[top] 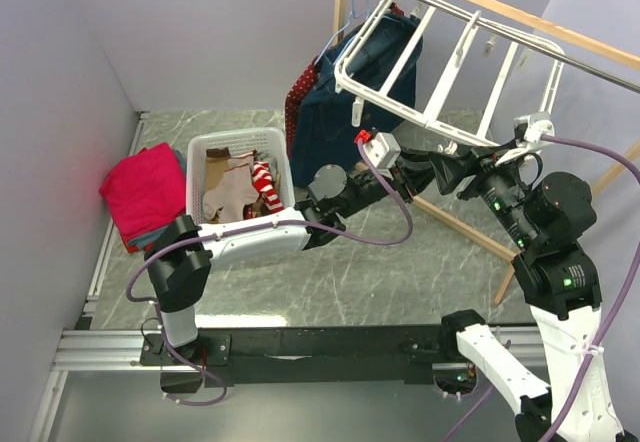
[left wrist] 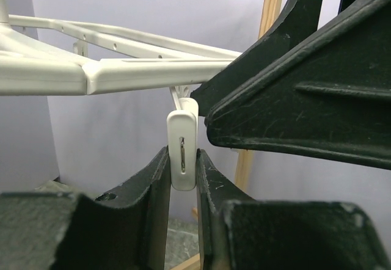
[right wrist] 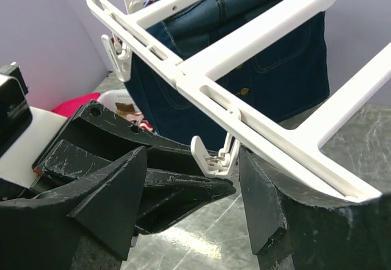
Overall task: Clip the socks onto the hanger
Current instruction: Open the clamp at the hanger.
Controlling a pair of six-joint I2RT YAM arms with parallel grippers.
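Top external view: no socks (top: 240, 187) hang on the hanger (top: 455, 62) yet, they lie in the basket (top: 200, 157), while the left end effector (left wrist: 183, 160) pinches a clip (left wrist: 182, 138) and the right end effector (right wrist: 192, 163) gapes empty beside it.

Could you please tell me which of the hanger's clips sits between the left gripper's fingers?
The clip under the hanger's near rail, beside a crossbar joint; the left gripper pinches it. Another clip farther along dangles untouched.

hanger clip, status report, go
Left gripper shut on a clip of the hanger. Right gripper open beside it, empty. Socks in the basket, none clipped. Nothing blocking.
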